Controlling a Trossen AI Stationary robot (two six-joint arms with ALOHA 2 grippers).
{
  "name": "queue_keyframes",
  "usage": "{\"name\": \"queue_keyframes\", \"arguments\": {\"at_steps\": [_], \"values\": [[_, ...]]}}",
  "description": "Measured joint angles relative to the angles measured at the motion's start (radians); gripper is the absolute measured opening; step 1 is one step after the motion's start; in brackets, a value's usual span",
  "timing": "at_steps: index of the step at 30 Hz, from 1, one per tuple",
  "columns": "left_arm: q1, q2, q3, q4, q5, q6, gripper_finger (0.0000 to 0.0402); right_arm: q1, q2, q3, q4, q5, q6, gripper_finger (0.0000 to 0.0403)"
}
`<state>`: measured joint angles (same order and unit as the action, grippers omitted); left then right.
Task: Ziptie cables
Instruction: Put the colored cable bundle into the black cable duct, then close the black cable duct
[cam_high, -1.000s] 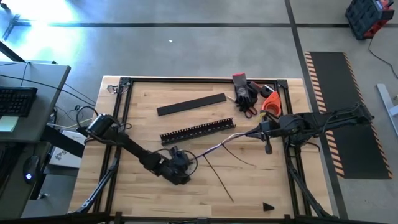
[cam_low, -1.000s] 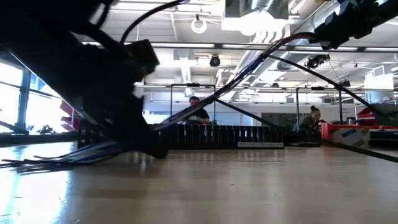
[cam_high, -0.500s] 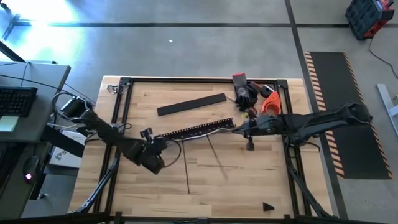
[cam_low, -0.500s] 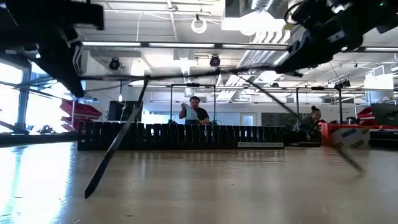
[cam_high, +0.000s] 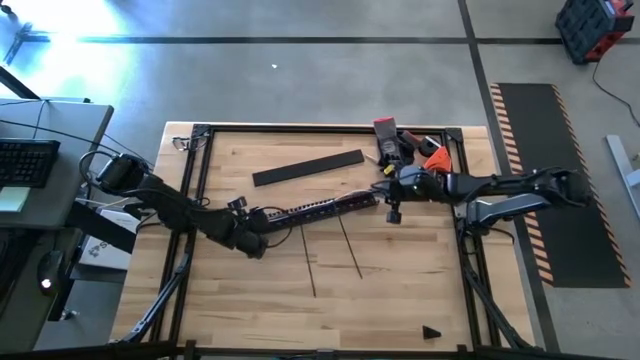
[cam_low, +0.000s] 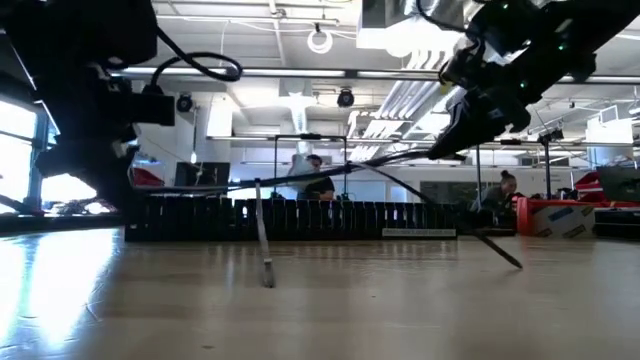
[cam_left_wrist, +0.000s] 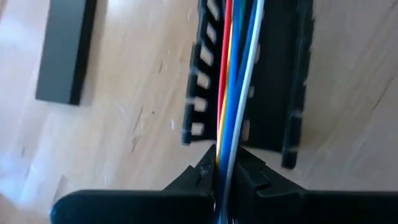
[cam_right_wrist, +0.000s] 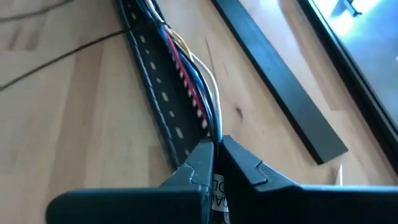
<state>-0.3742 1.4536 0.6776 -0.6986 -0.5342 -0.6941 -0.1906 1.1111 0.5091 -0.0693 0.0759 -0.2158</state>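
from above, we see the cables (cam_high: 315, 207) stretched as one thin line over the duct (cam_high: 322, 207), running its length. the left gripper (cam_high: 252, 213) is clamped on the bundle at the duct's left end, and the right gripper (cam_high: 385, 195) is clamped on it at the right end. two thin dark strands hang from the bundle and trail down across the table (cam_high: 400, 290). a flat black strip (cam_high: 308, 168) lies apart from the duct, toward the table's far edge, and a heap of tools sits near the far right corner.

at table height, we see the cables (cam_low: 330, 172) held taut in the air just above the row of duct teeth (cam_low: 290, 218), with one strand dropping to the wood at the left and another slanting down at the right.

on the left wrist, the cables (cam_left_wrist: 235, 87) show red, yellow, blue and white, side by side, lying along the duct's (cam_left_wrist: 280, 81) channel. the left gripper (cam_left_wrist: 225, 171) has them pinched tight between its tips. the strip (cam_left_wrist: 65, 53) lies off to one side.

on the right wrist, the cables (cam_right_wrist: 193, 78) show red, yellow, blue, black and white, fanning slightly before they enter the closed tips of the right gripper (cam_right_wrist: 217, 149). they run along the duct (cam_right_wrist: 155, 93), with the strip (cam_right_wrist: 280, 87) well apart.
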Motion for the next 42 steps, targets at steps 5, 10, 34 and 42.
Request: {"name": "queue_keyframes", "arguments": {"at_steps": [5, 10, 34, 42], "values": [[-0.003, -0.002, -0.028, 0.009, 0.072, 0.000, 0.0015, -0.078, 0.032, 0.000, -0.009, -0.051, -0.045, 0.0000], [-0.017, -0.012, -0.026, 0.004, 0.141, -0.031, 0.0061, -0.135, 0.069, 0.000, -0.026, -0.114, -0.094, 0.0000], [-0.108, -0.129, 0.022, 0.115, -0.494, -0.245, 0.0101, -0.156, 0.145, 0.184, -0.284, -0.073, -0.181, 0.0237], [0.095, -0.349, -0.278, 0.584, -0.252, 0.007, 0.0101, -0.239, 0.364, 0.326, 0.228, -0.396, -0.248, 0.0282]]}}
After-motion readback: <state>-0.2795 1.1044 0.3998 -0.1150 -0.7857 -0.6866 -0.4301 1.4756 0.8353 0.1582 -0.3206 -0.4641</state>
